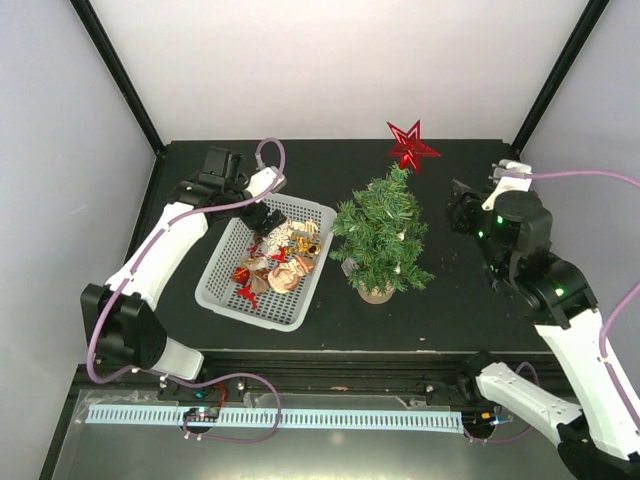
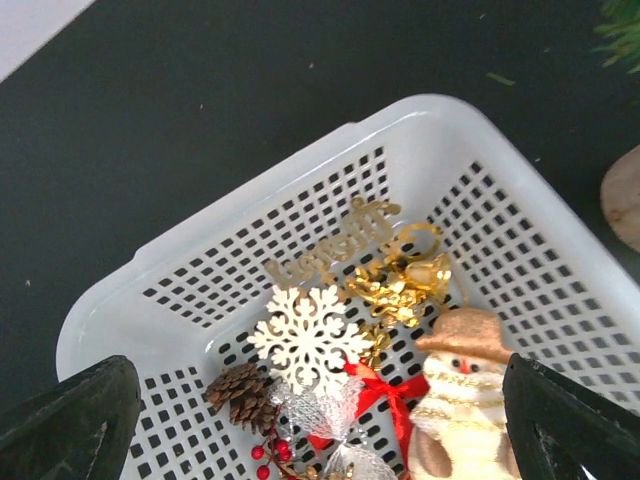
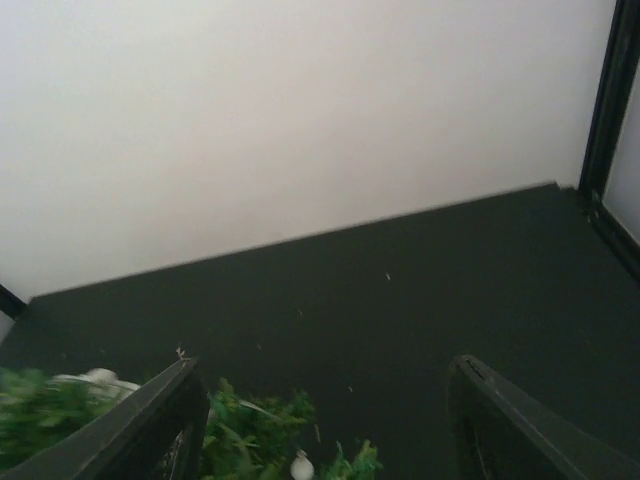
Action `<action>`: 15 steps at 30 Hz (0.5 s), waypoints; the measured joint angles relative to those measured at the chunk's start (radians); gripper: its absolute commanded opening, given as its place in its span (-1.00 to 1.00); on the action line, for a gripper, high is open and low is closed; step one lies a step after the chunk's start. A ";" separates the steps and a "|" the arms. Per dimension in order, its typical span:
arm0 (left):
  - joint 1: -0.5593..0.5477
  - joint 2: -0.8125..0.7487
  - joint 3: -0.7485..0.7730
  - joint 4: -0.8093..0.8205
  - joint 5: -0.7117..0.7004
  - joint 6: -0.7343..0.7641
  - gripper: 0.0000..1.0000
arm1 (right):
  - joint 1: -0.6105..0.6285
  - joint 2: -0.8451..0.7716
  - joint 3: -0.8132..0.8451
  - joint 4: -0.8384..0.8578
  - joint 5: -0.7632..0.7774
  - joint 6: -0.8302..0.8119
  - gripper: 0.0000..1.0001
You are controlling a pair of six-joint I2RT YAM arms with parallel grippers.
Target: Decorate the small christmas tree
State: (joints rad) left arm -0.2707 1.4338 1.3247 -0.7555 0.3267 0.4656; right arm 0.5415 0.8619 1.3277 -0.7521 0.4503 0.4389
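The small christmas tree (image 1: 382, 235) stands upright at the table's middle on its tan base (image 1: 376, 292), with a red star (image 1: 411, 146) at its top. Left of it, the white mesh basket (image 1: 228, 290) holds ornaments. My left gripper (image 1: 262, 222) hangs open over the basket's far end. Between its fingers I see a white snowflake (image 2: 308, 335), a pinecone (image 2: 240, 395), a red bow (image 2: 385, 390), a gold piece (image 2: 400, 285) and a snowman (image 2: 462, 400). My right gripper (image 1: 458, 215) is open and holds nothing, just right of the tree's upper branches (image 3: 250, 440).
White walls close the table's back and sides, with black frame posts (image 1: 120, 70) in the corners. The tree's base (image 2: 625, 195) sits close beside the basket's right rim (image 2: 560, 170). Bare dark tabletop (image 3: 400, 290) lies behind the tree.
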 measured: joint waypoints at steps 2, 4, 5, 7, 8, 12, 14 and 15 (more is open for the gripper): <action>0.000 0.037 0.003 0.014 -0.022 0.004 0.84 | -0.058 0.002 -0.061 0.018 -0.056 0.016 0.29; 0.000 0.080 0.013 0.016 -0.039 0.008 0.71 | -0.146 0.005 -0.129 0.037 -0.140 0.035 0.27; 0.000 0.105 0.019 0.020 -0.047 0.011 0.63 | -0.190 0.008 -0.166 0.047 -0.174 0.045 0.27; 0.000 0.159 0.037 0.023 -0.064 0.017 0.51 | -0.246 0.015 -0.233 0.056 -0.230 0.066 0.27; 0.000 0.181 0.046 0.021 -0.071 0.020 0.46 | -0.257 0.018 -0.256 0.058 -0.249 0.074 0.27; 0.000 0.291 0.108 0.007 -0.097 0.032 0.33 | -0.285 0.024 -0.324 0.085 -0.333 0.108 0.27; -0.003 0.336 0.121 0.008 -0.117 0.032 0.21 | -0.301 0.027 -0.350 0.100 -0.366 0.122 0.27; -0.006 0.351 0.119 0.008 -0.130 0.028 0.20 | -0.304 0.029 -0.359 0.106 -0.375 0.127 0.27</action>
State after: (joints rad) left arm -0.2764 1.7844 1.4433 -0.7479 0.1967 0.4938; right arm 0.2371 0.8913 0.9688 -0.6464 0.0750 0.5663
